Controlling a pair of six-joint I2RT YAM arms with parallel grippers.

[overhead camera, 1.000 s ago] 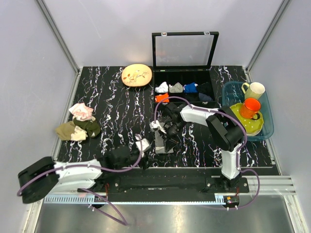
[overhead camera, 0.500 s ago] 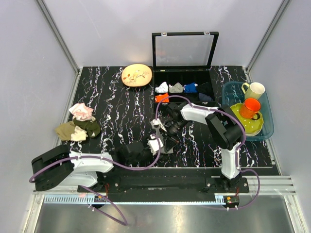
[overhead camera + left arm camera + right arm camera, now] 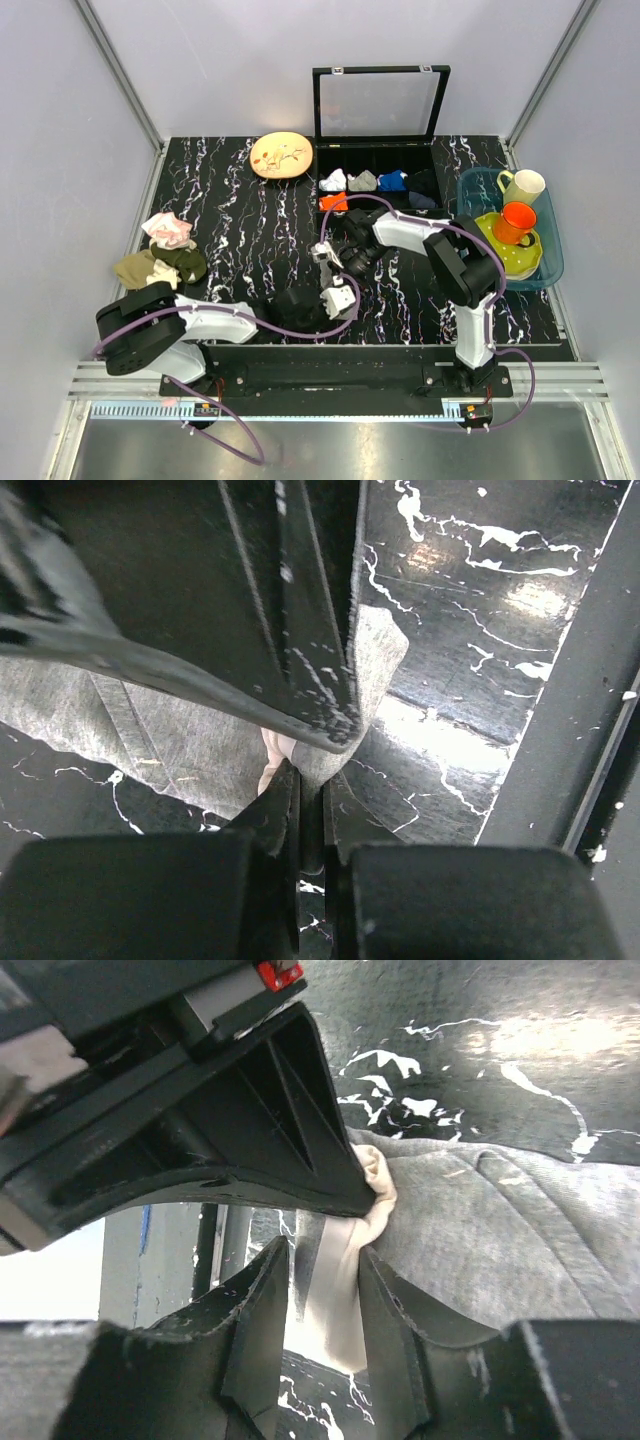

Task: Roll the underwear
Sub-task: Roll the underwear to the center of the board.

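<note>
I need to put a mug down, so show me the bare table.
Widest bare patch: the table between the plate, the cloth pile and the left arm. A smaller strip lies between the basket and the near edge, beside the right arm. Crowded: the middle, where both arms meet over the underwear.

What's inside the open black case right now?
Back row, left to right: white roll, grey roll, blue roll, dark roll. Front row: orange roll at left; the right arm and its cable hide part, the rest too dark to tell.
</note>
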